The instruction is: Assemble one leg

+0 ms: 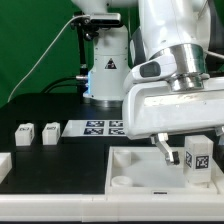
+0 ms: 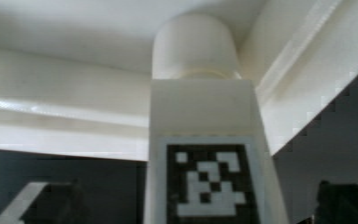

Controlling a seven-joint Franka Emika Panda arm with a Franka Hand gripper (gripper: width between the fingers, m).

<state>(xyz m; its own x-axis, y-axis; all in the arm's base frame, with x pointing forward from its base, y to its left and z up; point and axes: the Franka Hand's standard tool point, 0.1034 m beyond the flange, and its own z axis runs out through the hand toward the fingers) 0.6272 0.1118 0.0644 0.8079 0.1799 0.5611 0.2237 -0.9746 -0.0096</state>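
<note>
A white leg (image 1: 197, 156) with a black-and-white tag stands upright on the big white tray-like piece (image 1: 140, 172), near its corner at the exterior view's right. My gripper (image 1: 195, 152) is lowered over this leg, open, one dark finger (image 1: 165, 150) standing clear of its side. In the wrist view the leg (image 2: 202, 120) fills the middle, its rounded end (image 2: 199, 45) against the white tray piece (image 2: 60, 95). The gripper (image 2: 190, 205) straddles it, and both fingertips (image 2: 25, 205) show dark gaps to the leg. Two more legs (image 1: 23, 133) (image 1: 49, 132) lie at the exterior view's left.
The marker board (image 1: 100, 127) lies flat behind the tray piece, in front of the robot base (image 1: 105, 75). Another white part (image 1: 4, 164) shows at the left edge of the exterior view. A cable hangs over the green backdrop.
</note>
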